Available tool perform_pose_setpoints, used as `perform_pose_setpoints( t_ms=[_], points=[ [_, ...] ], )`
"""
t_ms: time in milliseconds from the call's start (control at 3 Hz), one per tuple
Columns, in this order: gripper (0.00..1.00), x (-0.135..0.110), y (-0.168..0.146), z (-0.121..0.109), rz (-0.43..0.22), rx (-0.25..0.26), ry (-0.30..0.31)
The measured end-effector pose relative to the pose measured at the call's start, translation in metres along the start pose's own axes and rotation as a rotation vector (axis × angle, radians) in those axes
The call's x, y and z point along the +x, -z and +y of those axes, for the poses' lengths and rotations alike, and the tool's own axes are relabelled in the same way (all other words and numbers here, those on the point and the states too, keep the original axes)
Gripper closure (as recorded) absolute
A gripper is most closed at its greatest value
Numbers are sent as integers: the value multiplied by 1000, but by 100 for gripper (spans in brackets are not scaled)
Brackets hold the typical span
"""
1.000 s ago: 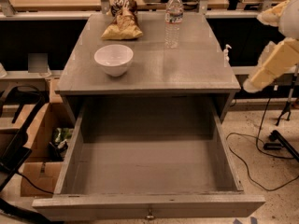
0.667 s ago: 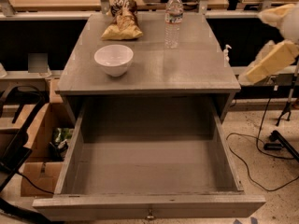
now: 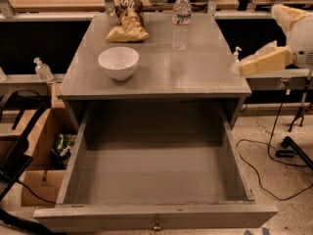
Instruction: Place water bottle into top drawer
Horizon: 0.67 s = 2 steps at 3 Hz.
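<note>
One bottle (image 3: 181, 21) stands upright at the back of the tabletop (image 3: 195, 75), right of centre: clear, ribbed, with a white cap and a white-and-red label. One drawer (image 3: 146, 213) hangs open below. One bowl (image 3: 118, 61) and one chip bag (image 3: 128, 22) share the top. Two pump bottles flank the table, the left pump (image 3: 43, 70) and the right pump (image 3: 236, 52). The gripper (image 3: 240, 67) hovers off the right edge; it is open.

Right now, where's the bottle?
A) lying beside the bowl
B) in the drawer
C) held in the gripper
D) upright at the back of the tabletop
D: the bottle stands upright at the back of the tabletop, not in the open drawer. The gripper is off the table's right edge, apart from the bottle.
</note>
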<state>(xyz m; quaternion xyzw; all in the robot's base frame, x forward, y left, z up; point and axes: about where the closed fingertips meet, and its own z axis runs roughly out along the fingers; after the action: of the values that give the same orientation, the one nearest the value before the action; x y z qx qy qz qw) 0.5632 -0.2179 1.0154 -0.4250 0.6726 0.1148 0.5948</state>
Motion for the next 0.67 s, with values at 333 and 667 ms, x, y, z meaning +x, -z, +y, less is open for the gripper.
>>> perform_pose_setpoints(
  t_ms=[333,667],
  points=[
    [0,-22,-7,-11,-61,60,-7],
    [0,-22,-14,-12,-53,51,-10]
  ],
)
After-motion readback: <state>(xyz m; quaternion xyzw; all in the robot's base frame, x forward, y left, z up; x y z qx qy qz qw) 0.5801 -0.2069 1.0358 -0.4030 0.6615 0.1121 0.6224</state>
